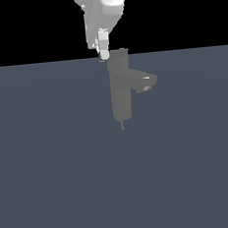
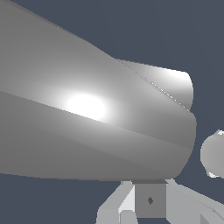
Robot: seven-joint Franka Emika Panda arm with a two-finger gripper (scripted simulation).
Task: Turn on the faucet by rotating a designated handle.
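Closest to the exterior camera, only the flat slate-blue floor [image 1: 59, 190] shows, and it runs back to a straight horizon under a black backdrop. Farther in, near the middle of the scene, stands the faucet [image 1: 120, 93], a grey upright block with a thin stem showing beneath its foot. Its short stubby spout [image 1: 146, 81] juts toward the exterior view's right, about a third of the way down the body. Capping the body is the handle [image 1: 118, 54]; from this angle only its short cylindrical base can be made out, and the lever's length cannot be traced.

Just beside that cap, on the exterior view's left, the gripper [image 1: 103, 55] comes down from the white arm [image 1: 101, 8] that enters at the top edge. Its pale fingertip sits right against the cap's upper corner; whether it truly touches cannot be told. Whether the jaws are parted or closed cannot be told either.

Up close in the wrist view, a big rounded grey metal surface [image 2: 87, 113] with a bright highlight fills most of the picture, with pale gripper parts at the edge.
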